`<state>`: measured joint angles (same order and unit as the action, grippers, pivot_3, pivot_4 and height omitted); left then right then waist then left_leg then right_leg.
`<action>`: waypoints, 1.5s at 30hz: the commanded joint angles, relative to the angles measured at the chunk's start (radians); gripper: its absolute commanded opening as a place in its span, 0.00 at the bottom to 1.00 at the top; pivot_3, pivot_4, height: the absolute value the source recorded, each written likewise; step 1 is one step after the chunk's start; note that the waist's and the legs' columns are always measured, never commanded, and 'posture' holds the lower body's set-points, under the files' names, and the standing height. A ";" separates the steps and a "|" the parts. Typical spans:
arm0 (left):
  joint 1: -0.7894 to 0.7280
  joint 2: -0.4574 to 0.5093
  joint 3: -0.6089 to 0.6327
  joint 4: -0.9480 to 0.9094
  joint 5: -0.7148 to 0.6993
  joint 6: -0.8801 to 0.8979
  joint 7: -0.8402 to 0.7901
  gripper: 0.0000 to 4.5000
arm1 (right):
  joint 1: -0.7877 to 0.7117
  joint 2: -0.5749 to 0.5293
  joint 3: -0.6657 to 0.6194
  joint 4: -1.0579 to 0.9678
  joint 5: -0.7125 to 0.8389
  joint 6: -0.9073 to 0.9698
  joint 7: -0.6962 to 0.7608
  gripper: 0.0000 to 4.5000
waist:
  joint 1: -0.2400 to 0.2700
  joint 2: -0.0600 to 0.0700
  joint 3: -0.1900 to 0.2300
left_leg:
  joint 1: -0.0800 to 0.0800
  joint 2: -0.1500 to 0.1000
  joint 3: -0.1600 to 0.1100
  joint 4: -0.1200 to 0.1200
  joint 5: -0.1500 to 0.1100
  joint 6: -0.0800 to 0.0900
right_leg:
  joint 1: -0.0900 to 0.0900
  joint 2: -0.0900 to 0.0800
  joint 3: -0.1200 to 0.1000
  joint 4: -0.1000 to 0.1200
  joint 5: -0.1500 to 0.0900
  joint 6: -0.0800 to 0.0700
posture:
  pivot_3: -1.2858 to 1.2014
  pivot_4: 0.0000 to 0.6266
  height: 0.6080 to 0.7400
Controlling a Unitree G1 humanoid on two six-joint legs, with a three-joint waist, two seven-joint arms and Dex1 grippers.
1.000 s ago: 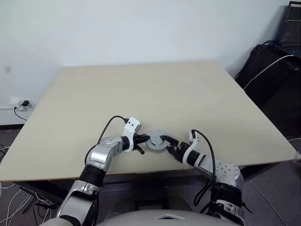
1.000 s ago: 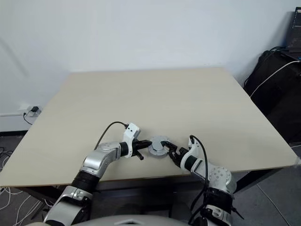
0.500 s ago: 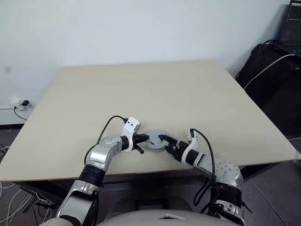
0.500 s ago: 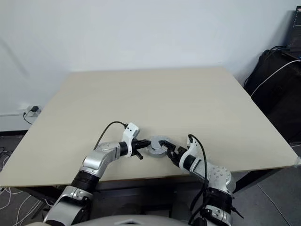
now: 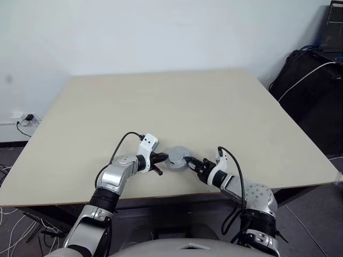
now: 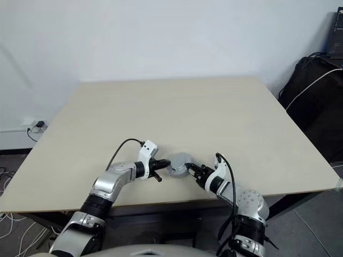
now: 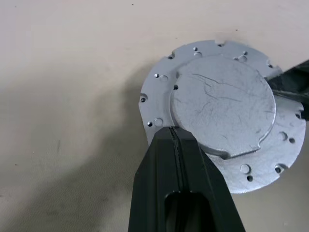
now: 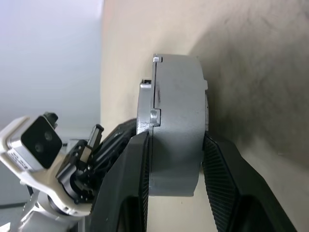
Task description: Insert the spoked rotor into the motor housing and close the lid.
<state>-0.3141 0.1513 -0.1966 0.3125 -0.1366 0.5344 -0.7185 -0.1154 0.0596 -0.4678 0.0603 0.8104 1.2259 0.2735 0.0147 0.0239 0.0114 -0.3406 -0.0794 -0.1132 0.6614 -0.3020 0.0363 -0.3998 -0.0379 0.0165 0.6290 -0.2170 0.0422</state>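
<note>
The motor housing sits near the front edge of the table, at about 6 o'clock on the tabletop, between the two grippers. It appears as a squat round silver-grey drum. The lid rests on top of it with its smooth, scratched face up, a flat outer flange with small holes running around a raised centre disc. The rotor cannot be made out; the closed assembly hides its inside.

The right gripper meets the housing from about 4 o'clock. Its two black fingers clasp the drum top and bottom, one across the lid side and one under the base, both touching the metal.

The left gripper meets the assembly from about 9 o'clock. Its fingers are pressed together with nothing between them, and the joined tip touches the lid's flange just at the edge of the raised disc.

At about 2 o'clock beyond the table stands a dark bag with a white cable across it.
</note>
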 commanded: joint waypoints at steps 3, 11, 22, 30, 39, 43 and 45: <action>0.006 -0.035 -0.055 0.013 -0.007 0.007 -0.029 0.00 | 0.004 0.024 0.086 -0.033 0.024 0.051 0.001 0.28 | 0.000 0.000 0.000 | 0.000 0.000 0.000 0.000 0.000 0.000 | 0.000 0.000 0.000 0.000 0.000 0.000 | 0.52 0.00 1.00; 0.071 -0.073 0.059 -0.108 -0.046 -0.078 0.076 0.00 | 0.030 0.049 0.085 -0.050 0.038 0.043 -0.018 0.28 | -0.002 0.000 0.000 | -0.001 0.000 0.000 -0.001 0.000 0.000 | 0.000 0.000 0.001 0.000 0.000 0.000 | 0.52 0.00 1.00; 0.292 -0.225 0.342 -0.321 -0.347 -0.172 0.255 0.00 | 0.049 0.089 0.032 -0.083 0.171 -0.025 -0.011 0.28 | -0.003 -0.002 0.001 | -0.009 0.002 0.004 -0.004 -0.001 0.000 | -0.010 0.000 0.004 0.001 0.002 -0.007 | 0.52 0.00 1.00; 0.439 -0.264 0.390 -0.410 -0.616 -0.028 0.244 0.00 | 0.039 0.099 0.030 -0.113 0.300 -0.073 -0.003 0.28 | -0.003 -0.005 0.007 | -0.010 0.001 0.005 0.000 -0.001 0.002 | -0.009 0.000 0.002 0.000 0.001 -0.003 | 0.52 0.00 1.00; 0.556 -0.331 0.346 -0.421 -0.983 0.195 0.276 0.21 | 0.018 0.078 0.086 -0.131 0.382 -0.097 -0.027 0.28 | -0.016 -0.005 0.010 | -0.009 0.002 0.005 0.001 -0.001 0.002 | -0.009 0.000 0.003 0.001 0.000 -0.001 | 0.52 0.00 1.00; 0.563 -0.339 0.332 -0.394 -1.033 0.181 0.282 0.50 | 0.011 0.067 0.103 -0.127 0.400 -0.102 -0.037 0.28 | -0.019 -0.004 0.010 | -0.009 0.002 0.006 0.000 -0.001 0.002 | -0.009 0.001 0.003 0.001 0.000 -0.002 | 0.52 0.00 1.00; 0.561 -0.336 0.322 -0.387 -1.043 0.173 0.281 0.66 | 0.004 0.060 0.112 -0.119 0.405 -0.103 -0.042 0.28 | -0.020 -0.004 0.010 | -0.009 0.002 0.006 0.000 -0.001 0.002 | -0.009 0.001 0.003 0.001 0.001 -0.003 | 0.52 0.00 1.00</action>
<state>0.2413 -0.0629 0.1438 -0.0754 -1.1486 0.7240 -0.4361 -0.0800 0.0644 -0.3864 -0.0138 1.1558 1.1376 0.2161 -0.0049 0.0196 0.0211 -0.3498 -0.0775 -0.1075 0.6615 -0.3032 0.0378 -0.4086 -0.0373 0.0196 0.6296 -0.2163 0.0384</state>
